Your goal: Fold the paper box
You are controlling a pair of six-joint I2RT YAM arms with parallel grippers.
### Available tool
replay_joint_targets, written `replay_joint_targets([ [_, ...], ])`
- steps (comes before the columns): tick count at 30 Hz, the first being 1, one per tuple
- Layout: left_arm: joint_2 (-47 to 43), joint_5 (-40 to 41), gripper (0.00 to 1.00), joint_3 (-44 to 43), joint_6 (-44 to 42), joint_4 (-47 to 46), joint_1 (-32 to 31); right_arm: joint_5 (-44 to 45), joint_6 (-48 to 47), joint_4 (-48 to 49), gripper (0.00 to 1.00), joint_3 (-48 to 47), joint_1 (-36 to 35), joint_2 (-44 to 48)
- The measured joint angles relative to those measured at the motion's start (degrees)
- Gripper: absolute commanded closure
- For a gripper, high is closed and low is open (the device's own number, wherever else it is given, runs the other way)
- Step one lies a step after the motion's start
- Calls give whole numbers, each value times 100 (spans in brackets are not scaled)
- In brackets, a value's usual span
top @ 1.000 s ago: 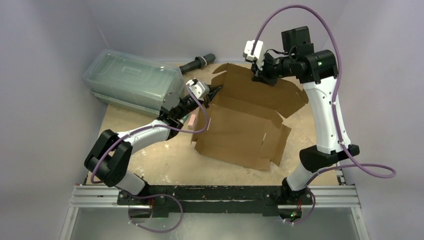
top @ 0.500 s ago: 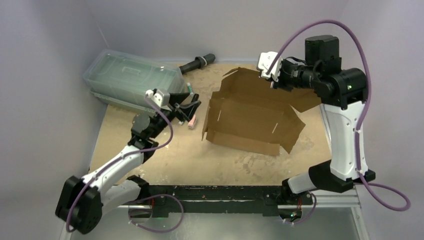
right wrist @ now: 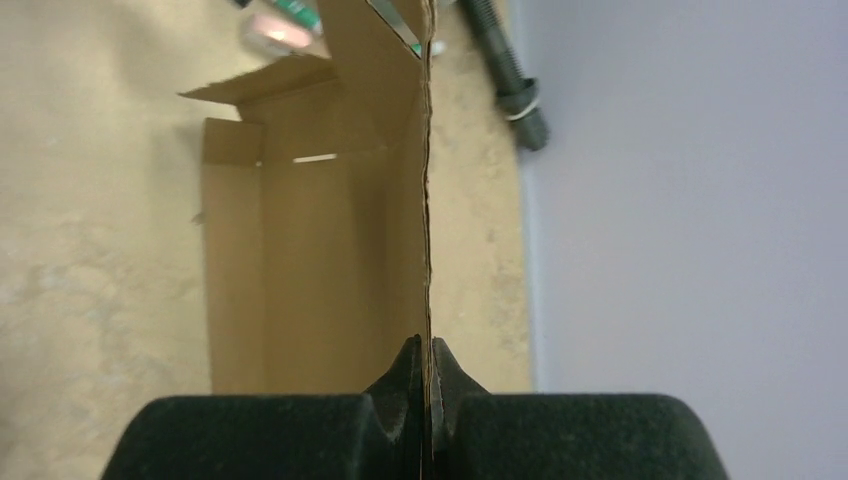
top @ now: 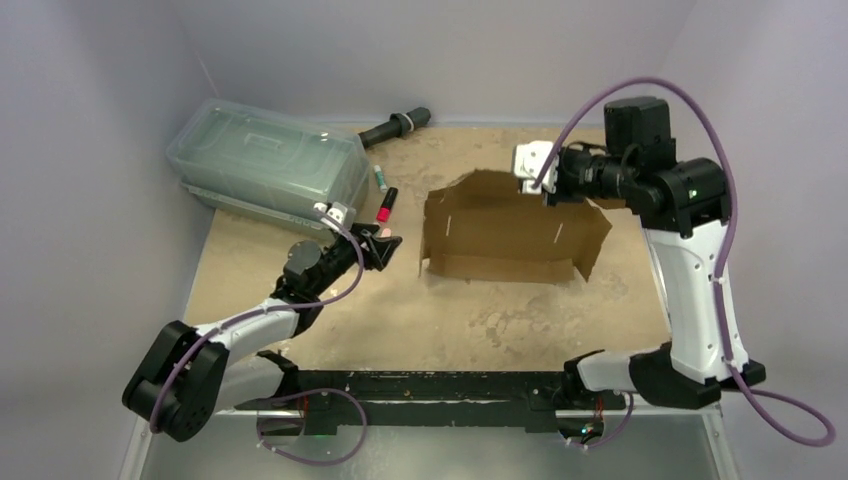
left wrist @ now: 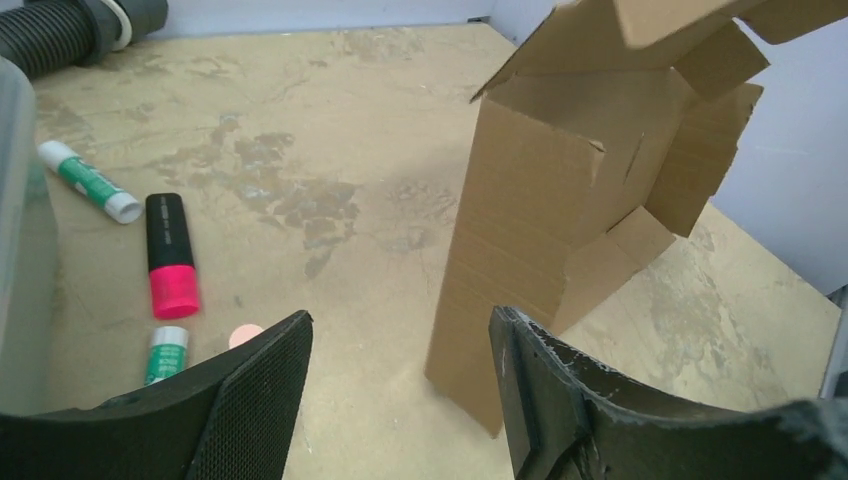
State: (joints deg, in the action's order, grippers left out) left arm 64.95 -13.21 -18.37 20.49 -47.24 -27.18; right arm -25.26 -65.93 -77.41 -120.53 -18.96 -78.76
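The paper box is a brown corrugated die-cut sheet standing tilted up on the table, its side flaps bent forward. My right gripper is shut on the box's upper back edge near the right end. The right wrist view shows that edge edge-on, pinched between the fingertips of the right gripper. My left gripper is open and low over the table, a little left of the box and apart from it. The left wrist view shows the box's near corner beyond the left gripper, with nothing between the jaws.
A clear greenish lidded container stands at the back left, a black handled tool behind it. A pink-and-black marker, two green-and-white sticks and a small pink block lie near my left gripper. Walls close in on three sides.
My left gripper opened, let go of the box's left flap and drew back toward the near left. My right gripper kept hold of the box and moved it a little.
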Motion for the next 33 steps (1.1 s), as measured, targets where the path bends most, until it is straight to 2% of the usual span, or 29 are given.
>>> replay_joint_targets([
  [4,236,-74,29,61,212,-540,-74,-24,-127,140,100,1163,-101,627],
  [6,273,-98,27,61,323,-835,-188,-42,-138,203,100,1445,-129,785],
  [11,542,319,21,-114,280,-1045,-1255,-125,-98,330,100,1770,-129,975],
  [15,678,992,16,-332,92,-774,-1856,-129,-9,417,100,1770,-129,990],
  [16,713,1156,18,-407,55,-682,-1945,-131,15,439,100,1770,-129,990],
  [19,892,1851,33,-758,-92,-273,-2245,-136,114,494,100,1757,-129,990],
  [20,966,2122,43,-894,-138,-90,-2310,-140,149,503,100,1740,-129,988],
  [21,1025,2330,59,-1001,-162,57,-2356,-140,177,501,100,1711,-129,984],
  [22,1095,2592,70,-1121,-197,240,-2387,-138,214,501,100,1652,-129,979],
  [24,1189,3056,89,-1252,-273,507,-2396,-129,284,507,100,1532,-129,977],
  [25,1204,3241,94,-1268,-330,619,-2393,-129,315,516,100,1475,-129,977],
  [29,1244,3633,100,-1276,-656,772,-2389,-114,492,632,100,1283,-129,968],
  [33,1364,3773,100,-1314,-1462,201,-2422,37,673,772,100,988,-129,754],
])
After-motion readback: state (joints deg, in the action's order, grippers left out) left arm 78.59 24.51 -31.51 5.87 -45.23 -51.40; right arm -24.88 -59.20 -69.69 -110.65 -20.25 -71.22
